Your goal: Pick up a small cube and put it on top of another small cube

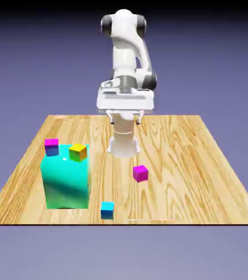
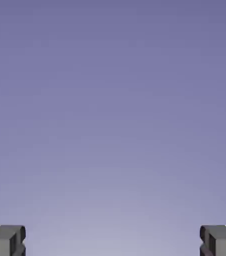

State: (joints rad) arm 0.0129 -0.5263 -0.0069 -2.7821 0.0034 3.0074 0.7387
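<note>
The small cyan-blue cube [image 1: 107, 210] lies near the table's front edge, left of the middle. The other small cube [image 1: 78, 151], yellow on top with olive-orange sides, rests on the big teal block [image 1: 65, 180]. My gripper [image 1: 125, 120] hangs open high over the far part of the table, well away from both cubes and holding nothing. In the hand view my gripper [image 2: 113, 242] shows its grey fingertips [image 2: 6, 241] wide apart at the bottom corners, with only the blue-violet backdrop between them; no cube appears there.
A cube with a magenta top and a blue side [image 1: 51, 146] sits at the teal block's far left corner. An all-magenta cube [image 1: 140, 173] lies on the wooden table [image 1: 202, 180] near the middle.
</note>
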